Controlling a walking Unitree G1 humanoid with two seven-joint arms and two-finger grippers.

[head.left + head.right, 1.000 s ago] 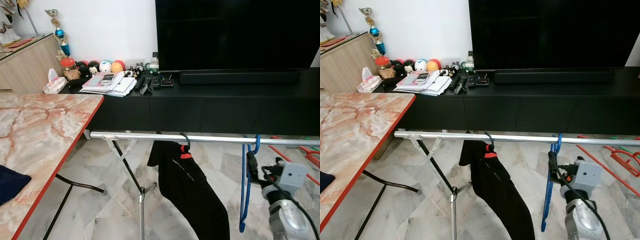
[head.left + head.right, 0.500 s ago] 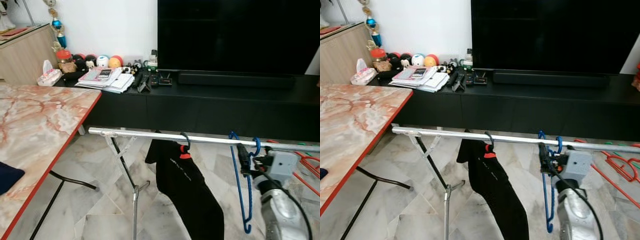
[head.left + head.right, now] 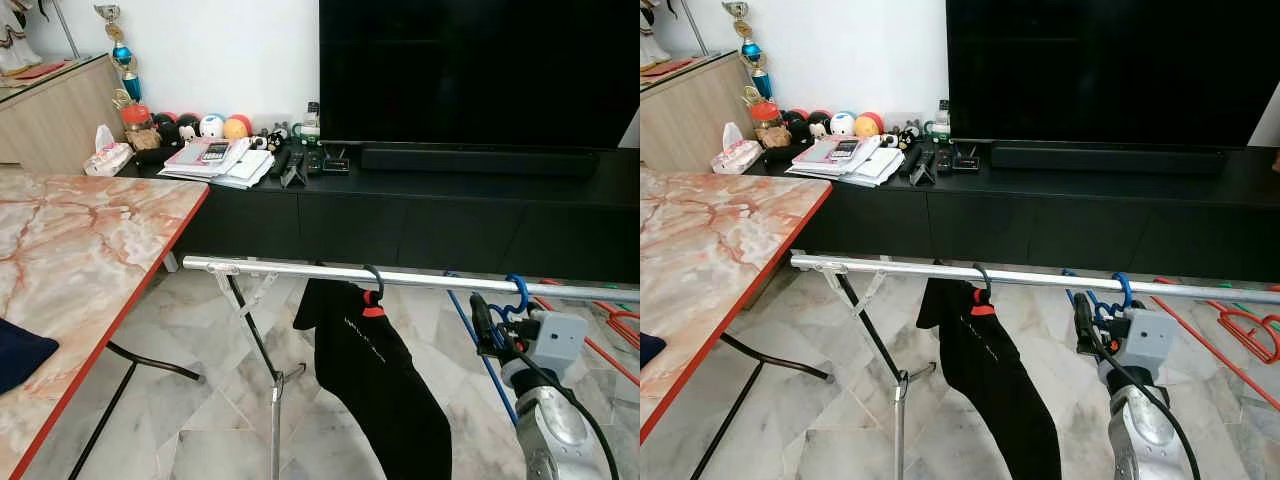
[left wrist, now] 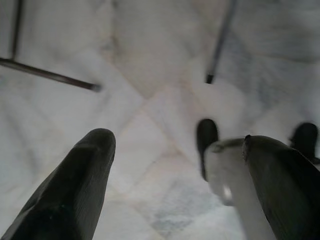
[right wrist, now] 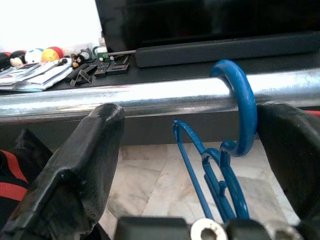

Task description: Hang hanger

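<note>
Swung-back blue hanger (image 5: 235, 145), one rail (image 5: 150, 97)

One silver rail (image 3: 420, 279) crosses the middle of the frame. Two hangers hang on it: one blue hanger (image 5: 239, 117) at the right and one dark hanger (image 3: 374, 284) with one black garment (image 3: 375, 375). One marble table (image 3: 70, 250) is at the left. One television (image 3: 480, 70) is at the upper right. Red hangers (image 3: 1240, 325) lie at the right edge; their number I cannot tell.

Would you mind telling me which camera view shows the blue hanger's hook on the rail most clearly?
The right wrist view: the blue hanger hooks over the silver rail close up, between the right gripper fingers. Both eye views show it small, beside the gripper. The left wrist view faces the floor.
</note>
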